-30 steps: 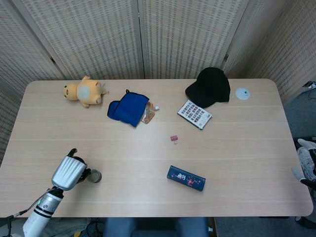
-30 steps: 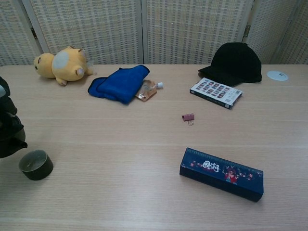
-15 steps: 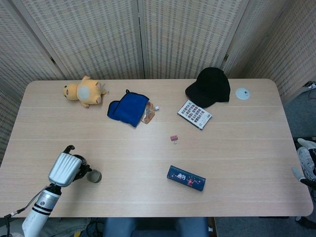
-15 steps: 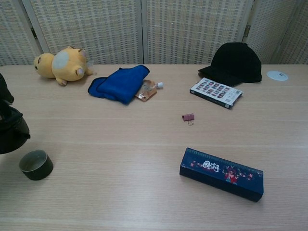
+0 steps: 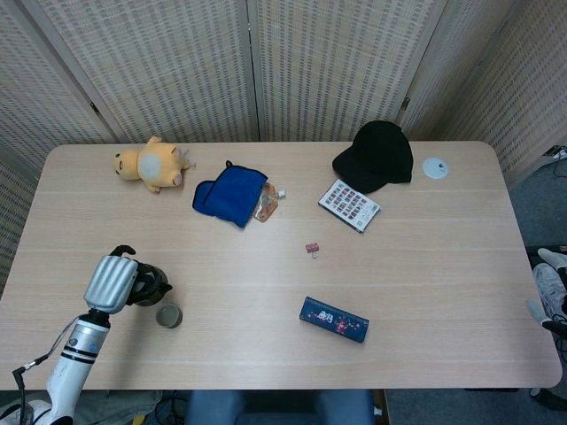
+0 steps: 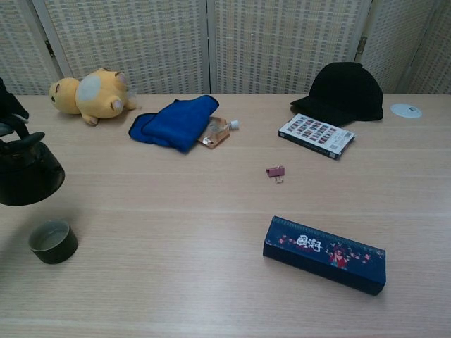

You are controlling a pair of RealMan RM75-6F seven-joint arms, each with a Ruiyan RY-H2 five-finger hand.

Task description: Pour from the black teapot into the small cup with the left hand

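My left hand [image 5: 111, 282] holds the black teapot [image 6: 27, 172] by its handle, lifted above the table near the front left. In the head view the teapot [image 5: 149, 285] shows partly under the silver hand. The small dark cup [image 6: 52, 241] stands upright on the table, below and a little right of the teapot; the cup [image 5: 168, 316] is apart from the pot. In the chest view only dark fingers [image 6: 10, 105] of the left hand show at the frame's left edge. My right hand shows partly at the right edge of the head view.
A dark blue box [image 6: 324, 253] lies front centre-right. A pink clip [image 6: 275, 172] sits mid-table. Further back are a blue cloth [image 6: 176, 121], a small pouch [image 6: 215, 134], a yellow plush toy [image 6: 88, 94], a black cap [image 6: 345, 91], a card-like box [image 6: 316, 134] and a white disc [image 6: 406, 110].
The left hand has drawn the teapot up and back from over the cup, and the pot has levelled out. The cup has stayed in place.
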